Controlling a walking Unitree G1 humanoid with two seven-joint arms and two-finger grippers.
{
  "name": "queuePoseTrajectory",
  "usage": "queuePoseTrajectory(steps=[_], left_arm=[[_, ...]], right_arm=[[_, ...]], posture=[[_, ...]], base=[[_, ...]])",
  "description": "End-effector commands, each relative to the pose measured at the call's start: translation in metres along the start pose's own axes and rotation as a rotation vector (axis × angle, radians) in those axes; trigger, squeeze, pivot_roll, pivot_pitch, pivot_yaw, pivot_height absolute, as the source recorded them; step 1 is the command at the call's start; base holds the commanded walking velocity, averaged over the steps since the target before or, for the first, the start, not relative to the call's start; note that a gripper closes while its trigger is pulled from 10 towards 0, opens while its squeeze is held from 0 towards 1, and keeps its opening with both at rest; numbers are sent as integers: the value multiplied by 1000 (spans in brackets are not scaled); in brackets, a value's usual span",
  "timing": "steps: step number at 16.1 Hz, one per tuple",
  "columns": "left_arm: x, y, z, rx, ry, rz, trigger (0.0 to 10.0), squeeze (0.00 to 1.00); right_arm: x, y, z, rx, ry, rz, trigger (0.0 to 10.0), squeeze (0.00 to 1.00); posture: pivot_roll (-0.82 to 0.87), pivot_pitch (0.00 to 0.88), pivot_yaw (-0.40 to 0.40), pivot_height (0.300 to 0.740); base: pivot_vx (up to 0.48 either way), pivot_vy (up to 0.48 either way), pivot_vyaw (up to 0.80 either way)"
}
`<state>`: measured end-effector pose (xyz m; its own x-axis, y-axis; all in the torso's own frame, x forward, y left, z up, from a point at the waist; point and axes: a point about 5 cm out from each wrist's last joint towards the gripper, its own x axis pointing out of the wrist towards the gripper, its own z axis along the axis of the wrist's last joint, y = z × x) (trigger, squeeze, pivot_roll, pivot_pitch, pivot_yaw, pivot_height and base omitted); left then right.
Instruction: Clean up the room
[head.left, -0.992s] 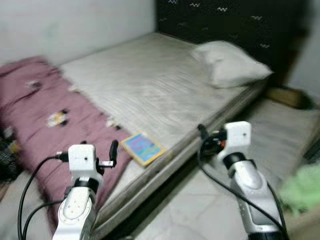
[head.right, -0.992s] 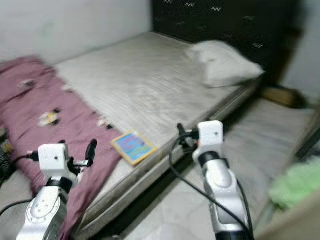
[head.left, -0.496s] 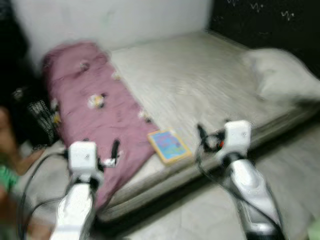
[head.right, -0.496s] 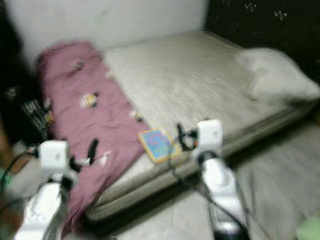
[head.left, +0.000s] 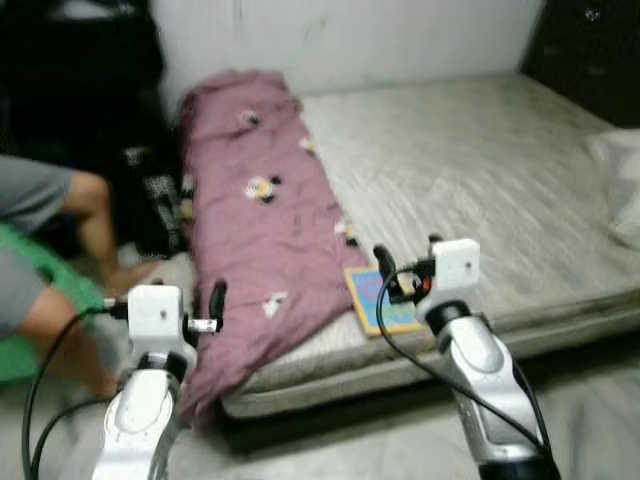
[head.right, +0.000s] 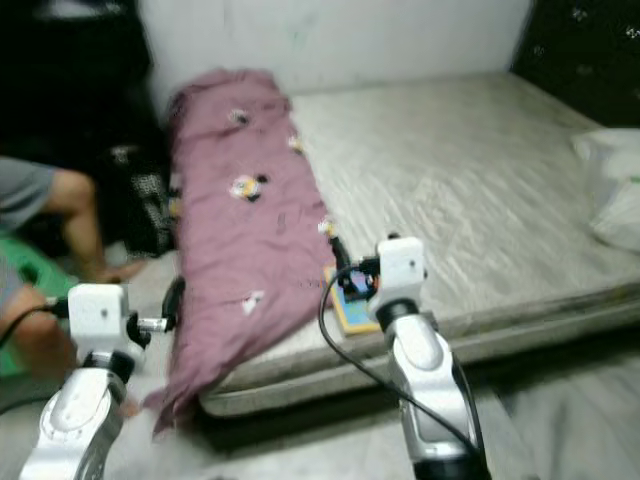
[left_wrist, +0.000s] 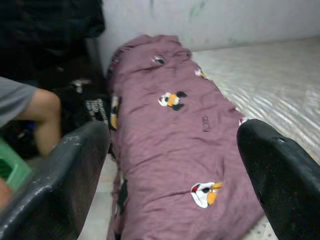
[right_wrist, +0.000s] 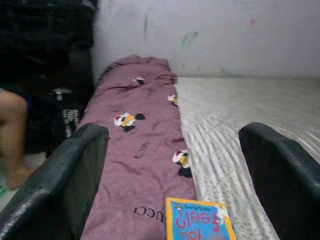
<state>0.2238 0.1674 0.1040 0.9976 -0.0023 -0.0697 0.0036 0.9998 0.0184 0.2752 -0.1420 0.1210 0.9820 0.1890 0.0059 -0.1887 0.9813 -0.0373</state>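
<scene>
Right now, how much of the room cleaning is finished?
Nothing looks tidied yet. Both tools, left and right, are open and hold nothing. The purple blanket lies crumpled, hanging off the mattress, and the book sits at the bed's edge.

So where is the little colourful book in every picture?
Left eye view: the book lies at the mattress's near edge, partly behind the right arm.
Right eye view: it sits at that same edge, again partly behind that arm.
Left wrist view: not in it.
Right wrist view: it is low between the open right tool's fingers.
Shared landmark: the purple blanket, right beside the book on its left.
</scene>
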Motion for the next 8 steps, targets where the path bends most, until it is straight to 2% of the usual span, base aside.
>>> queuePoseTrajectory(steps=[1,7,8], left_arm=[[0,-3,3,2,-10,-13,10000,0],[1,-4,4,-3,-15,-26,10000,0],[1,-5,5,-10,-23,-37,10000,0]], right_arm=[[1,-4,3,-2,-12,-10,10000,0],[1,-3,3,2,-12,-15,10000,0],[1,-4,3,5,-13,-23,10000,0]], posture=[[-55,10,-2,740],[-55,10,-4,740],[-55,10,-4,740]], base=[[0,0,800],[0,0,800],[0,0,0]])
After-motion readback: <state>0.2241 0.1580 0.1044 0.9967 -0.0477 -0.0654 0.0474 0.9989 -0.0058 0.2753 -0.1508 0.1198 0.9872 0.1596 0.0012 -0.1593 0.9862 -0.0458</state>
